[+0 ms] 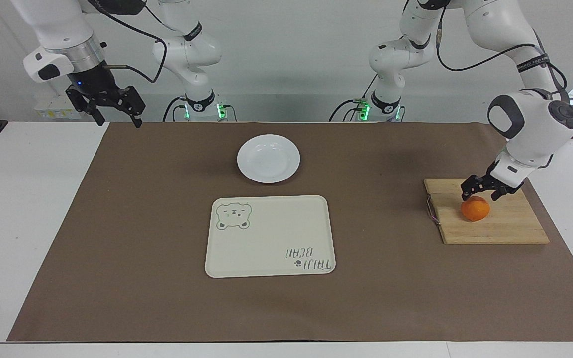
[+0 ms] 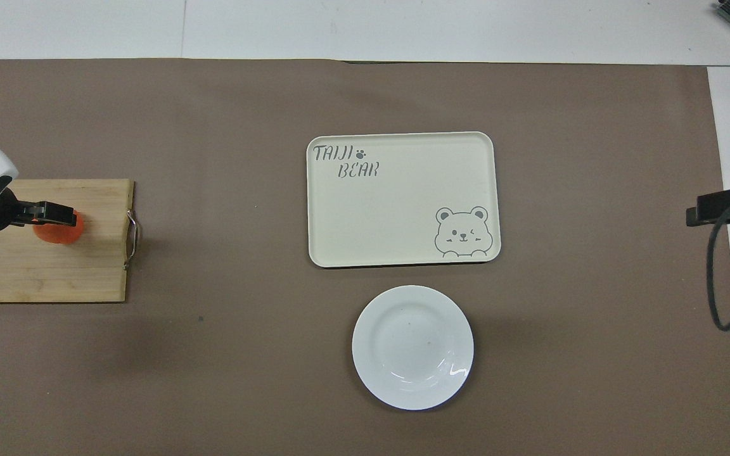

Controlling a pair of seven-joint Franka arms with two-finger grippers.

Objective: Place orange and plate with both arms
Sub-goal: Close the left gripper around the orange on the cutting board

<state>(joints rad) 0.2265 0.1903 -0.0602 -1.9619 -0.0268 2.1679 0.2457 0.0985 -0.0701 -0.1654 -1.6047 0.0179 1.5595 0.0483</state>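
On cutting board (image 1: 505,223): orange (image 1: 475,209) just below left gripper (image 1: 483,192) fingers (image 1: 467,189) (spread, no grip); right gripper (image 1: 113,115) waits, spread.

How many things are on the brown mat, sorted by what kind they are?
Fruit: 1, the orange
Dishes: 1, the white plate
Trays: 1, the cream bear tray
Cutting boards: 1, the wooden board under the orange
Total: 4

Orange (image 1: 475,210) showing bright orange on pale striped bamboo cutting board (image 1: 510,226). Plate (image 1: 268,158) gleaming plain glossy white. Tray (image 1: 266,238) showing cream, bearing grey bear drawing and grey "TAIJI BEAR" lettering. Brown mat (image 1: 117,223) covering white desk (image 1: 18,199).
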